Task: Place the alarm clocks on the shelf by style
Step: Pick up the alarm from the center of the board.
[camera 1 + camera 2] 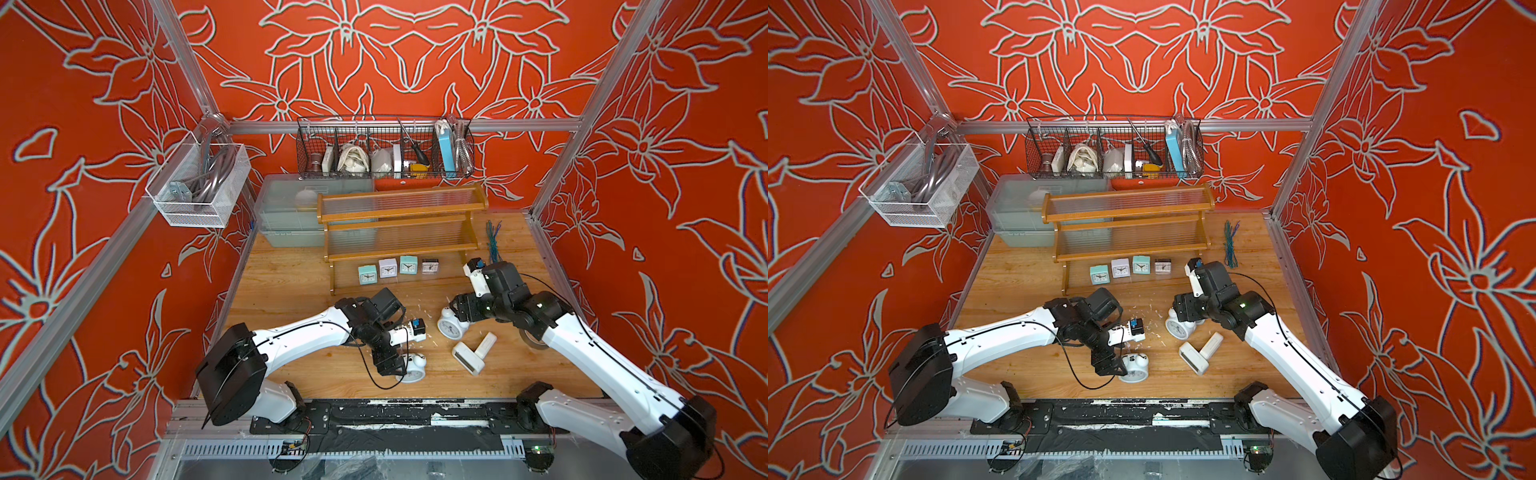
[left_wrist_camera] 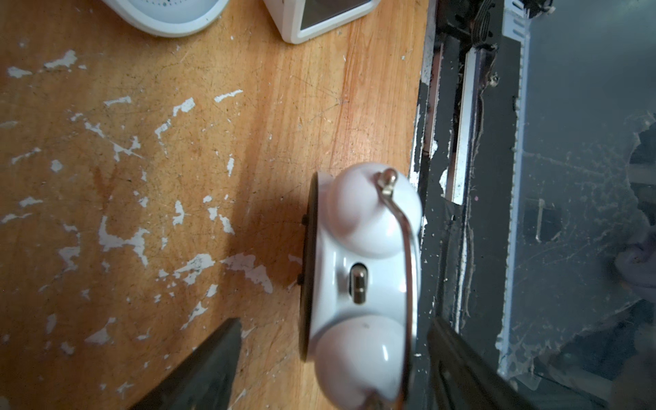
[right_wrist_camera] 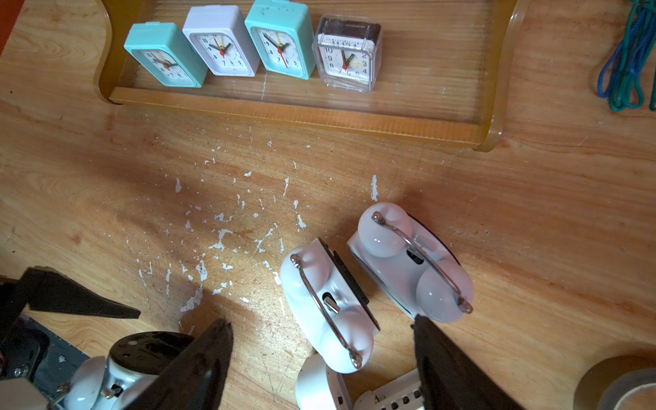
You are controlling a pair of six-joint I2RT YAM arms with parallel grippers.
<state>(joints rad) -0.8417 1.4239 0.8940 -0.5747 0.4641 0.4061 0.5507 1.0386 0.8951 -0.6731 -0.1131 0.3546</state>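
White twin-bell clock [image 2: 362, 284], well in front of the shelf [image 1: 395, 216] on the table [image 1: 291, 291], sits inside the open left tool [image 2: 333, 321], framed for a grip. Right tool [image 3: 319, 319], open too, hovers over two other twin-bell clocks [image 3: 411, 262]. Four square clocks [image 1: 387, 268] share the shelf's bottom tier.

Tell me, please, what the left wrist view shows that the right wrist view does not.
Only the left wrist view shows the slotted white cable duct beyond the tabletop's front edge. Only the right wrist view shows the four square clocks on the shelf's lowest tier, the blue-green cord bundle and the tape roll. Both show the scuffed wooden tabletop and the white twin-bell clock nearest that edge.
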